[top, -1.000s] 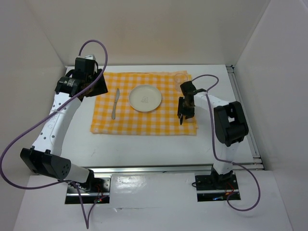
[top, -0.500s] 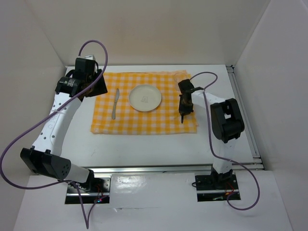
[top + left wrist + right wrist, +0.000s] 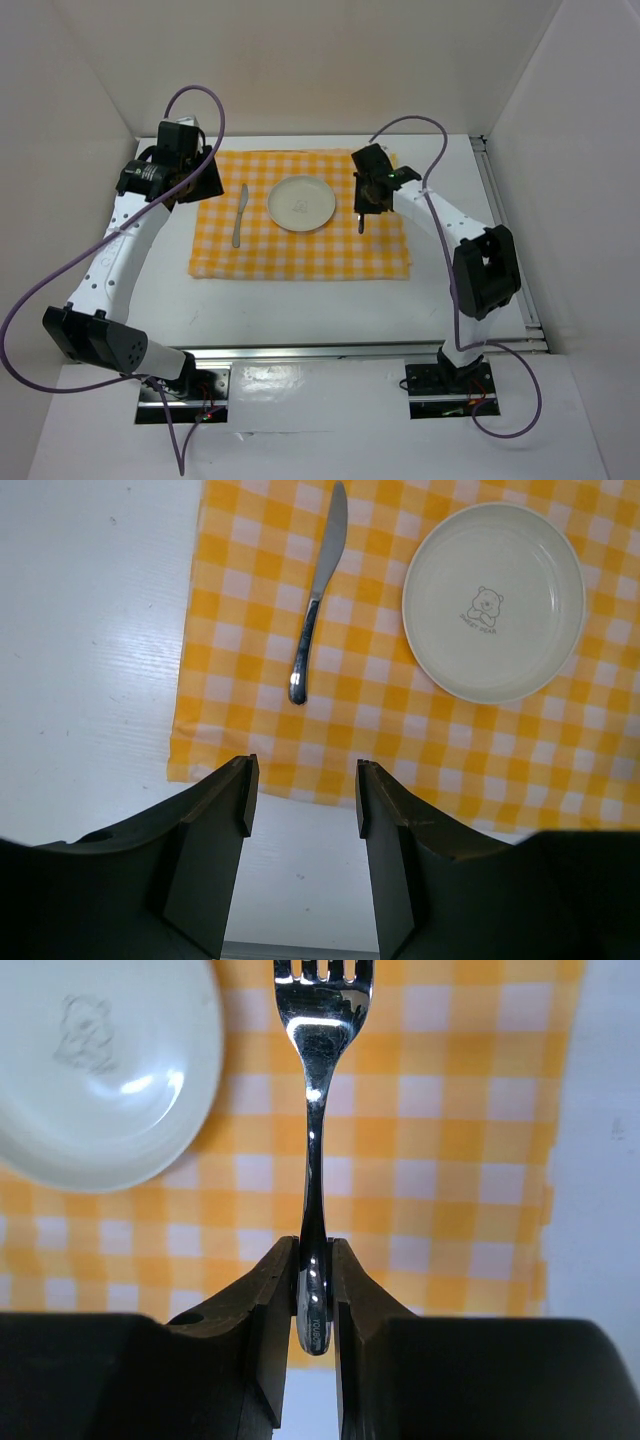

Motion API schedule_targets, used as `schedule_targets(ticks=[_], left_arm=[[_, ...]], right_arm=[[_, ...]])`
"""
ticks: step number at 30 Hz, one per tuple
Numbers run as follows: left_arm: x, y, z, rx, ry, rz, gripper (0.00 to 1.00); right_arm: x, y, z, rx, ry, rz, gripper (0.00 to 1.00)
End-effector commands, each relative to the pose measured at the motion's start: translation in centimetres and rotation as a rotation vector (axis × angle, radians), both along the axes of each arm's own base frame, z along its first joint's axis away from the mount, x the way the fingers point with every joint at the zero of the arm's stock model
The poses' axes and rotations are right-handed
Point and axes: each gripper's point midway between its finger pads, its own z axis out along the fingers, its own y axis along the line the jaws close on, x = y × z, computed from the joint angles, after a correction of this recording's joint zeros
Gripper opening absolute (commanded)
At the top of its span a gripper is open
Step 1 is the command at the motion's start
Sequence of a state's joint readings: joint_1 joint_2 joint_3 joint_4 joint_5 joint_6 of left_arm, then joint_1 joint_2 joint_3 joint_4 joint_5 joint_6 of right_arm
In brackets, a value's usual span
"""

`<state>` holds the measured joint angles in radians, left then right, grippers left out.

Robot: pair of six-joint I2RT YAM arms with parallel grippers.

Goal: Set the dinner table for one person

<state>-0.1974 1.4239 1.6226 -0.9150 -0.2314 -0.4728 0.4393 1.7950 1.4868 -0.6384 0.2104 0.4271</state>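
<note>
The right tool point(image 3: 312, 1260) has shut on the fork point(image 3: 312, 1140) and carried it beside the plate point(image 3: 302, 204), over the cloth point(image 3: 300, 255) on the desk point(image 3: 300, 310), ready to lay down. The left tool point(image 3: 303, 780) hangs wide, empty.

The dinner table point(image 3: 300, 305) is big, white and flat. A shiny metal rail point(image 3: 330, 351) runs along its near edge. One thing lies right on the table: a yellow-and-white checked cloth point(image 3: 300, 252), spread out flat toward the far side. White table shows to the left, to the right and in front of the cloth
</note>
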Motion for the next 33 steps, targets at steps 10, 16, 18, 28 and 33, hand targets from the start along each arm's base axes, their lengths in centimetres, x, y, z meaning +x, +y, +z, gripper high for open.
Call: schedule_targets(ticks=[10,16,18,28,33], left_arm=[[0.0,1.2,1.0,0.010,-0.035,0.031,0.60],[1.7,1.2,-5.6,0.005,0.142,0.057,0.60],[2.7,0.9,-8.2,0.003,0.211,0.076,0.58],[8.1,-0.1,-19.4,0.149,0.488,0.121,0.54],[8.5,0.2,-22.7,0.110,0.547,0.086,0.53]], right_arm=[[-15.4,11.9,-0.1,0.051,0.038,0.667,0.01],[-17.8,13.8,0.6,0.130,0.061,0.704,0.01],[-17.2,13.7,1.1,0.136,0.053,0.645,0.01],[-15.1,8.0,7.1,0.120,-0.049,0.346,0.01],[-15.2,5.4,10.3,0.148,-0.108,0.274,0.01]])
